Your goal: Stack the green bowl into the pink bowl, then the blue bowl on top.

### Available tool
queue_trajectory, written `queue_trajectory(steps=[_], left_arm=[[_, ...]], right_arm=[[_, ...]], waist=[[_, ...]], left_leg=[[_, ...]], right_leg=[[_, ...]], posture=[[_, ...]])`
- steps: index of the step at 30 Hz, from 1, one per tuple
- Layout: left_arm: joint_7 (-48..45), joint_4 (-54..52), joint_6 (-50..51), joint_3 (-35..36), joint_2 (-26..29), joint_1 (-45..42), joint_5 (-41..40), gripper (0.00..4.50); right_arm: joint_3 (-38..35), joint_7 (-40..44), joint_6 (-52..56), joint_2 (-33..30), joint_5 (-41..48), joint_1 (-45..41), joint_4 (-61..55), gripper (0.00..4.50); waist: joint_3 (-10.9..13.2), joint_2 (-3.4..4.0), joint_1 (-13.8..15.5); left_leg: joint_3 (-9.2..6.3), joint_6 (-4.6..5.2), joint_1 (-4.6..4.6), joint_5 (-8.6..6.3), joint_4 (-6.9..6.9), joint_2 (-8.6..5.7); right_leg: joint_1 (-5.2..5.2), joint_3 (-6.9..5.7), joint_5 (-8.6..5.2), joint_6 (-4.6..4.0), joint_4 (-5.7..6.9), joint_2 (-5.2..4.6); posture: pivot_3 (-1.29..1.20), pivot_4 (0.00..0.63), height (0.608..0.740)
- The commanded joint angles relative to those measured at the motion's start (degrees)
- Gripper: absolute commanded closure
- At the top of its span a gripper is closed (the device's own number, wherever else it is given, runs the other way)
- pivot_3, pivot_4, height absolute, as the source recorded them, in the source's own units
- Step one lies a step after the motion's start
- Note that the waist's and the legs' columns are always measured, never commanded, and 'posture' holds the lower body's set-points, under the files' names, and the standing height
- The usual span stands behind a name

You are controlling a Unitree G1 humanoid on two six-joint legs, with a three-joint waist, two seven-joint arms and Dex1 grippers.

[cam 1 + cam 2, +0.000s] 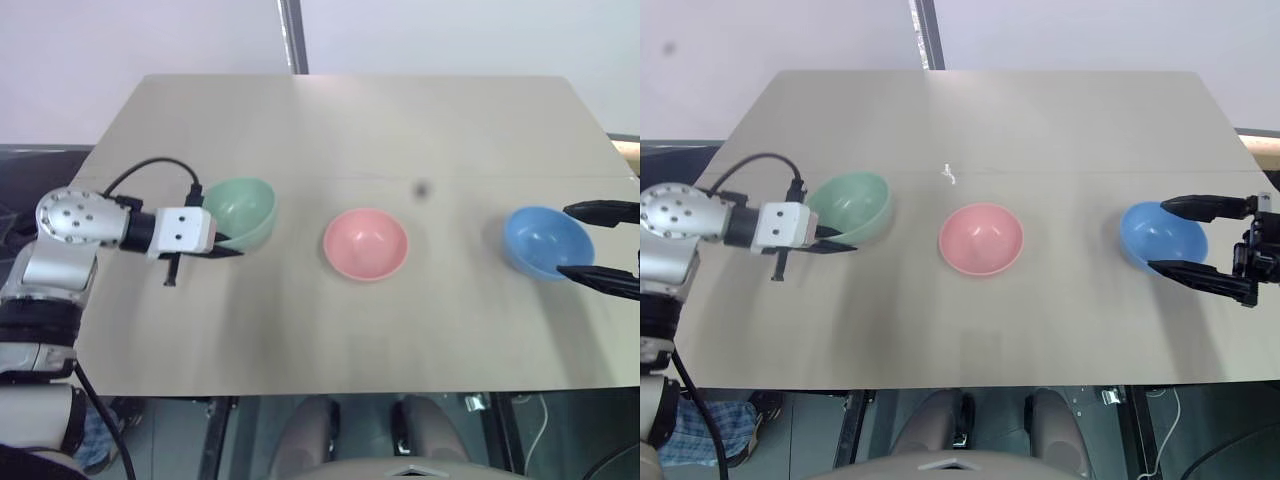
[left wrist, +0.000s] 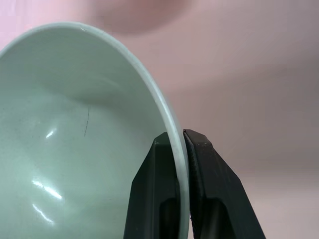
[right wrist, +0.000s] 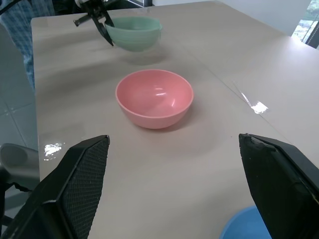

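Up close, the left wrist view shows the left gripper pinching the green bowl by its rim, one finger inside, one outside. The right gripper spreads wide above the blue bowl, at three o'clock of the pink bowl; there is no contact. The green bowl is held at nine o'clock just above the table.

The green bowl is seen as smooth, glossy plastic, with highlights carried on its inner wall; the pink bowl is finished alike; the blue bowl looks smooth; the tabletop is shown as pale, faintly grained laminate with a soft sheen.
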Motion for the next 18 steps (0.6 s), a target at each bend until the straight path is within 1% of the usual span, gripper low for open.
queue_trajectory(steps=[1,3,7,10,13,15,16,18], left_arm=[[-4.5,-0.8,-6.0,-0.7,-0.9,-8.6,-2.1,4.44],[-5.5,-0.4,-7.7,-2.0,-2.9,-13.1,-3.5,4.44],[-6.0,-2.6,-8.0,-8.3,-4.8,-20.3,-8.7,4.44],[-6.0,-1.7,-10.8,-13.0,-6.1,-23.2,-11.0,4.44],[-6.0,0.6,-14.2,-18.5,-9.4,-25.3,-12.1,4.44],[-6.0,2.0,-15.5,-20.8,-11.8,-26.4,-13.3,4.44],[-6.0,2.5,-15.7,-22.0,-12.3,-27.0,-13.8,4.44],[-6.0,3.0,-17.1,-25.2,-11.3,-27.9,-14.2,4.44]], right_arm=[[-0.5,-0.4,-1.3,-0.1,0.4,-0.5,-0.2,0.0],[-0.3,-0.4,-1.5,-0.1,0.4,-0.6,0.0,0.0],[0.3,-0.5,-1.8,-0.1,0.5,-1.0,0.2,0.0],[0.6,-0.7,-2.0,-0.1,0.6,-1.1,0.3,0.0],[1.0,-1.0,-2.2,0.0,0.7,-1.2,0.2,0.0],[1.2,-1.2,-2.2,0.0,0.8,-1.3,0.0,0.0],[1.2,-1.2,-2.2,-0.1,0.8,-1.4,0.0,0.0],[0.7,-1.2,-2.0,-0.3,1.0,-1.4,-0.1,0.0]], waist=[[0.0,-0.01,0.0],[0.0,-0.01,-0.1],[0.0,-0.03,-0.2],[0.0,-0.04,-0.2],[0.0,-0.04,-0.2],[0.0,-0.05,-0.2],[0.0,-0.06,-0.1],[0.1,-0.1,-0.3]], left_leg=[[0.0,-0.01,-0.01,0.0,0.01,0.0],[0.03,-0.03,0.0,0.02,0.04,-0.01],[0.04,-0.1,-0.02,0.06,0.07,-0.01],[0.04,-0.12,-0.02,0.07,0.07,0.01],[0.05,-0.15,0.0,0.08,0.07,0.01],[0.05,-0.15,0.0,0.09,0.08,0.01],[0.05,-0.15,-0.01,0.09,0.1,0.01],[0.04,-0.16,-0.03,0.09,0.11,0.01]], right_leg=[[0.01,-0.03,0.0,0.0,0.0,0.02],[0.01,-0.04,0.0,0.01,0.01,0.09],[0.01,-0.02,0.0,0.01,0.0,0.18],[0.01,0.01,0.0,0.01,0.0,0.23],[0.01,0.05,0.0,0.01,0.01,0.23],[0.01,0.05,0.0,0.02,0.01,0.28],[0.02,0.05,0.01,0.02,0.01,0.29],[0.01,0.07,0.01,0.02,0.01,0.3]], posture=[[0.0,0.15,0.74],[0.0,0.15,0.74],[0.0,0.15,0.74],[0.0,0.15,0.74],[0.0,0.15,0.74],[0.0,0.15,0.74],[0.0,0.15,0.74],[0.0,0.15,0.74]])
